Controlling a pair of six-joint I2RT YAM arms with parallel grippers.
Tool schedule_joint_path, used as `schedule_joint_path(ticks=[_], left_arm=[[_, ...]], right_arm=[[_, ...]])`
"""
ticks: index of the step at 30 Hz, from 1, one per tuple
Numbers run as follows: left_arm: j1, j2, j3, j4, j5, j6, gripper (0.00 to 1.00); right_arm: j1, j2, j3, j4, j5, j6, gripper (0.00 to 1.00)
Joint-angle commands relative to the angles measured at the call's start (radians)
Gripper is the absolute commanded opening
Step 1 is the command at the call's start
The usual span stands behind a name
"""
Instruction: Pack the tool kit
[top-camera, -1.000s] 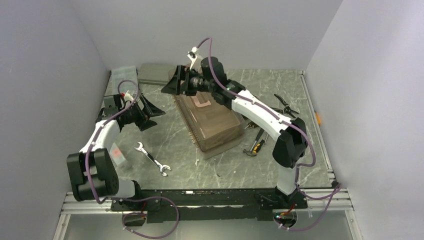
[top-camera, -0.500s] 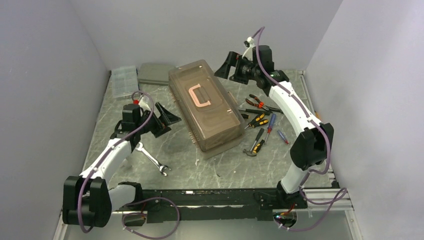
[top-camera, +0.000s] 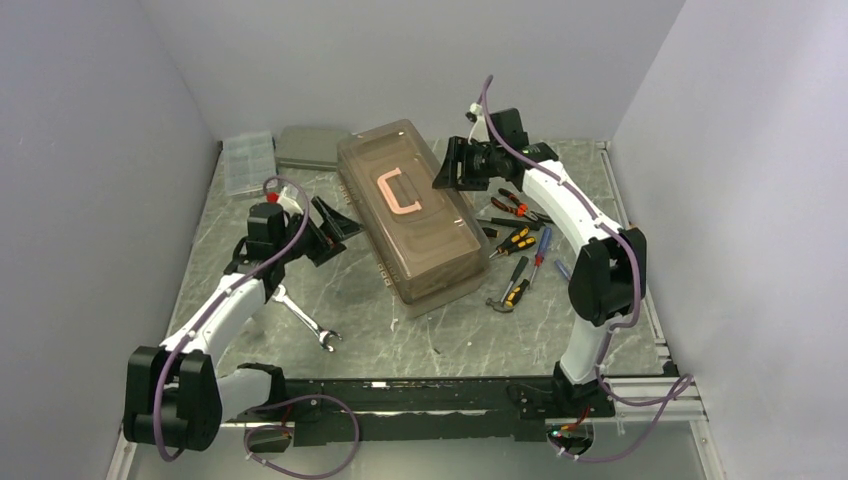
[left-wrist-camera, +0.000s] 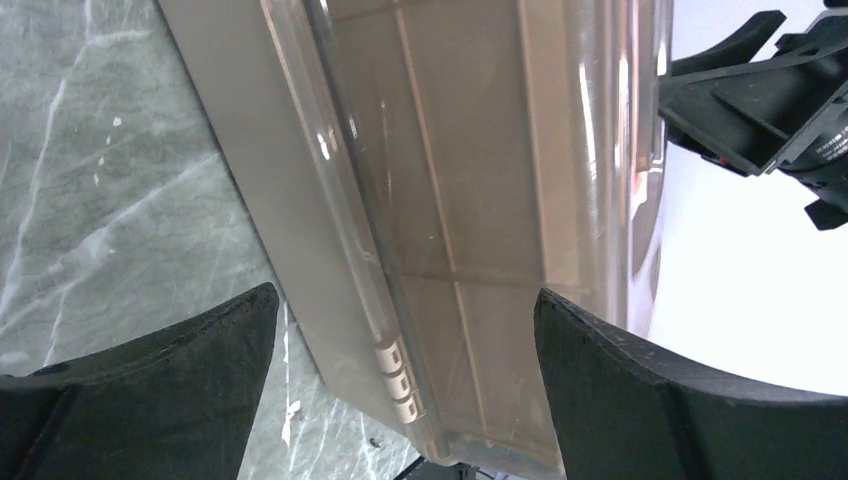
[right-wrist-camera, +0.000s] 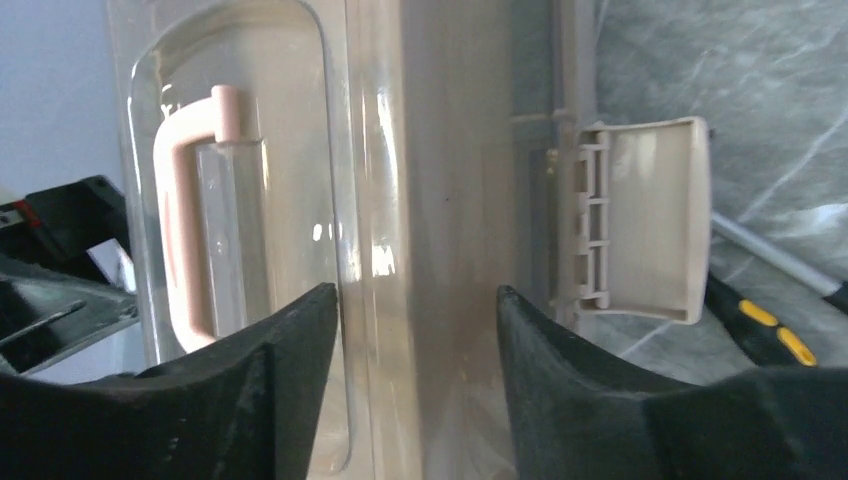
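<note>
Step in hand, at a guess: unlatching and opening the toolbox (top-camera: 410, 225) before any loading. Sits mid-table (top-camera: 400, 345), skewed, smoky lid down, pink handle (top-camera: 397, 190) on top. Flanked by left gripper (top-camera: 338, 232), spread wide and empty just beside the left long wall, and right gripper (top-camera: 446, 166) at the far right side, parted to a middling gap, clamping nothing. Shows one tan latch (right-wrist-camera: 635, 220) flipped outward in the right wrist view. To do well: check for a second latch first; lift from the latch side, since the small knuckles (left-wrist-camera: 397, 378) low on the left wall look like hinges; brace the base with the left gripper to avoid dragging the whole box; raise slowly. Keep clear of pliers (top-camera: 515, 203), screwdrivers (top-camera: 515, 240) and hammer (top-camera: 505, 297) lying close along the right side, and wrench (top-camera: 305, 318) at near left. Hard to make out: contents through the smoky plastic; any other latch and its state; whether either gripper touches the box, seemingly apart but cannot confirm. Cut off in both wrist views: most of the box, all loose tools but one black-and-yellow grip and a metal shaft with a dark handle.
</note>
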Motion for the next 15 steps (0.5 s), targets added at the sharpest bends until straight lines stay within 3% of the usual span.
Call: schedule_joint_path(ticks=[1,10,15], left_arm=[[-0.005,0.023,0.088,-0.023,0.011,0.042,0.99],[0.002,0.047,0.287,-0.281,-0.047,0.183,0.99],[0.002,0.087,0.378,-0.38,-0.073,0.237,0.99]], right_arm=[[0.049,-0.01,0.063,-0.081,0.135,-0.084,0.5],[0.227,0.028,0.235,-0.234,0.443,-0.116,0.08],[0.302,0.052,0.332,-0.283,0.535,-0.115,0.0]])
